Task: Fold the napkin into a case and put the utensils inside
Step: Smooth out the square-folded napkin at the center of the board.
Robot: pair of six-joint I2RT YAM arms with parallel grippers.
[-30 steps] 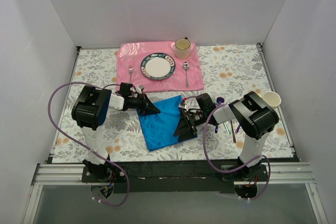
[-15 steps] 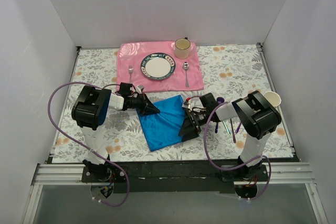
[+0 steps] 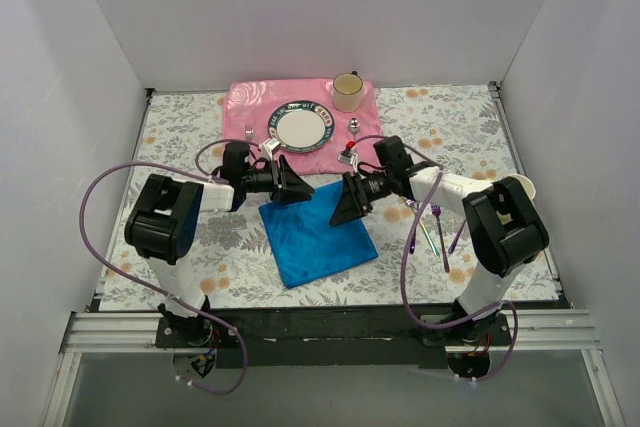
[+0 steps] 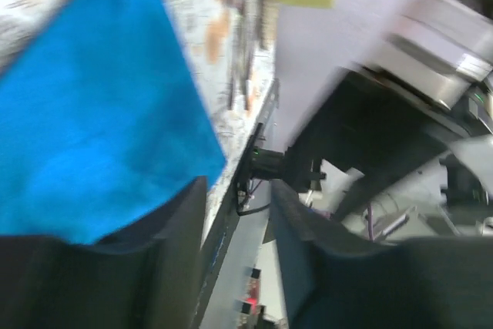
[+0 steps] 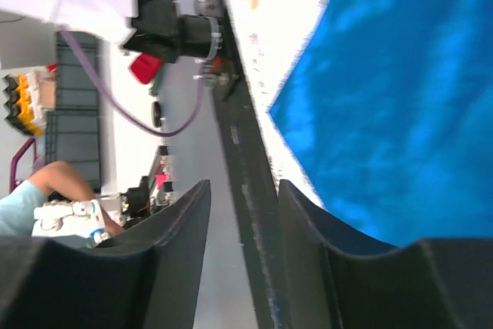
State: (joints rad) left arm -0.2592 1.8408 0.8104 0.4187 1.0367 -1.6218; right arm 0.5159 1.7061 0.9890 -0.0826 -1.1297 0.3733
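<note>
While both grippers hover low over its far corners, the blue napkin [image 3: 318, 239] lies flat on the floral table [image 3: 180, 127]. It sits btwn the two arms, just in front of the pink placemat [image 3: 245, 99]. Left gripper [image 3: 298, 190]: jaws apart w/ a narrow gap, nothing btwn them. Right gripper [image 3: 342, 212]: also apart & empty. The iridescent utensils [image 3: 428, 237] lie on the table near the napkin's right side, not touching it.

Open room: the near half of the napkin [image 3: 318, 247] and the floral tablecloth [image 3: 240, 259] to its left. The left gripper [image 3: 302, 193] and right gripper [image 3: 340, 215] crowd its far edge, seemingly close together. The utensils [image 3: 432, 232] lie just beside a purple cable [image 3: 403, 267].
</note>
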